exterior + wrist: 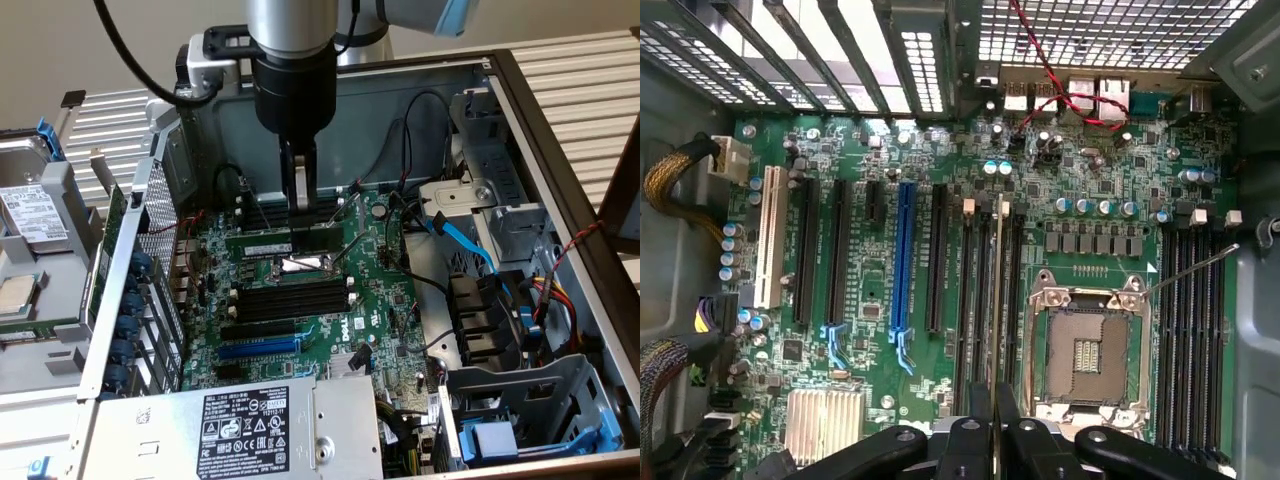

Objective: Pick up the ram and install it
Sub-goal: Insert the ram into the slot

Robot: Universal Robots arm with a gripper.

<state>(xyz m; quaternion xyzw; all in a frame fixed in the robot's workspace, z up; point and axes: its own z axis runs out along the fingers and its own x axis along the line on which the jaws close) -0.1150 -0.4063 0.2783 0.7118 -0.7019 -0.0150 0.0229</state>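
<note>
Pale slatted surface [585, 70] and a plain beige wall [60, 50] as backdrop. On the surface, an open case [520, 130] lying on its side, with green motherboard [385, 300] exposed and power supply [250, 430] along the near edge of the exterior view.

Above the board, the arm [290, 30] pointing straight down. End effector [300, 205] closed on the ram [255, 241], with thin fingers [1009, 412] pinching it near mid-length.

Ram: long, thin, flat green stick, held on edge and level, running parallel with the slots [967, 300]. Pale label toward the exterior view's left, dark chips toward the right. From the wrist, seen edge-on as a narrow pale line stretching away from the fingers.

Held well above the bank of black slots just beside the socket [1090, 355]. Which slot exactly, hard to say. Not seated, still clear of the slots.

Second bank [290, 300] of black slots on the socket's other side. Blue slot [260, 349] beyond the first bank, well apart from the ram.
</note>
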